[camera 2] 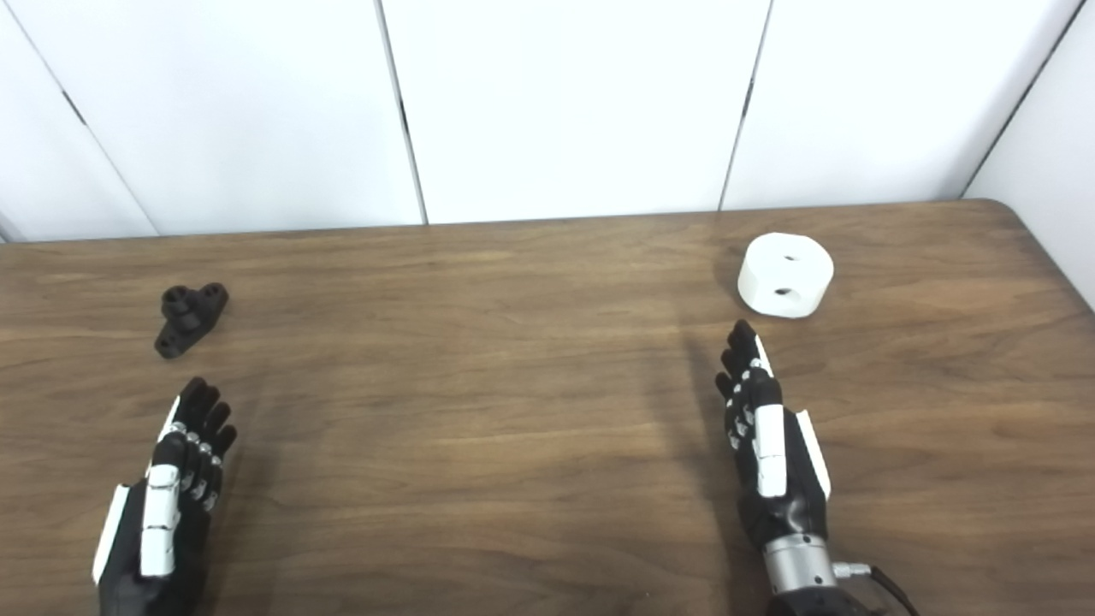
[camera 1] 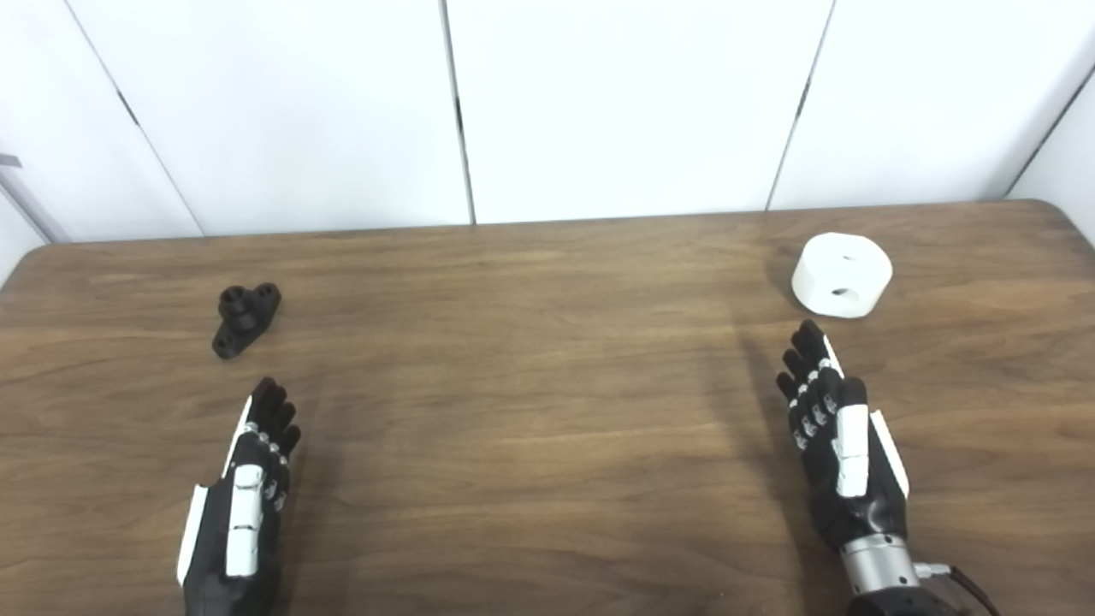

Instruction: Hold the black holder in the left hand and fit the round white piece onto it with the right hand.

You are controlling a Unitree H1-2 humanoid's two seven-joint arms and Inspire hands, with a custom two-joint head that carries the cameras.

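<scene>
A small black holder (camera 1: pixel 245 318) lies on the wooden table (camera 1: pixel 530 359) at the far left. The round white piece (camera 1: pixel 842 275), a short cylinder with two holes in it, sits at the far right. My left hand (camera 1: pixel 248 492) hovers just short of the holder, fingers stretched out and holding nothing. My right hand (camera 1: pixel 834 436) is a little short of the white piece, also open with straight fingers and empty. Neither hand touches its object.
A white panelled wall (camera 1: pixel 547 103) rises right behind the table's back edge. The table's rounded back right corner (camera 2: pixel 1018 210) lies not far beyond the white piece.
</scene>
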